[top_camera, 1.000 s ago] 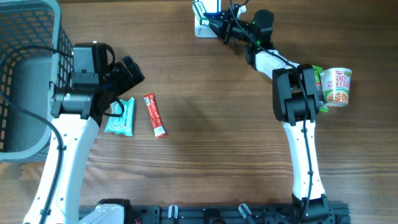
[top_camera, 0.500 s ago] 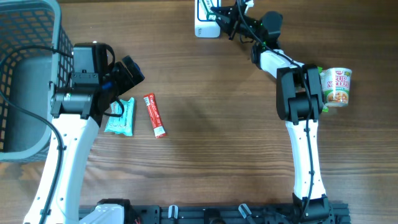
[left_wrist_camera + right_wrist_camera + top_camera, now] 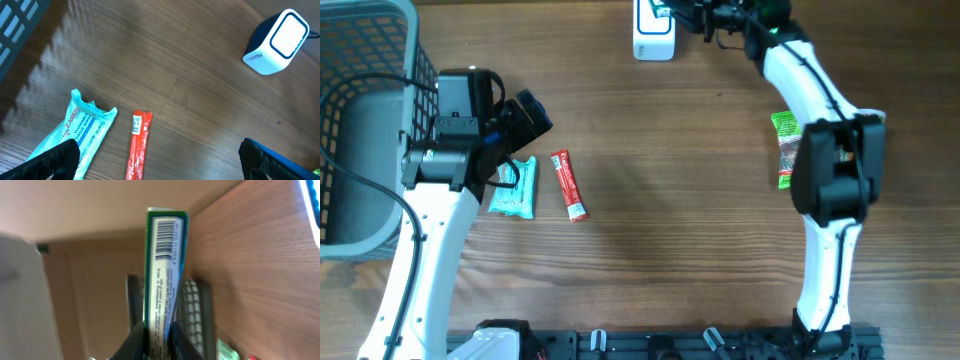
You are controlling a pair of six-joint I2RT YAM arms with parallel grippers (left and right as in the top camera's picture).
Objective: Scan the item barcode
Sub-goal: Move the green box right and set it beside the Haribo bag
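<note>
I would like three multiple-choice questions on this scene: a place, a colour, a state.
1. The red stick lies: A on top of the teal packet; B beside it, apart; C under it.
2. The box in the right end effector is edged: A yellow; B green; C purple.
3. The left end effector is: A open, empty; B shut on the red stick; C shut on the teal packet.
Key: B, bare table shows between them; B, green border around the barcode; A, fingers stand wide with nothing between.
</note>
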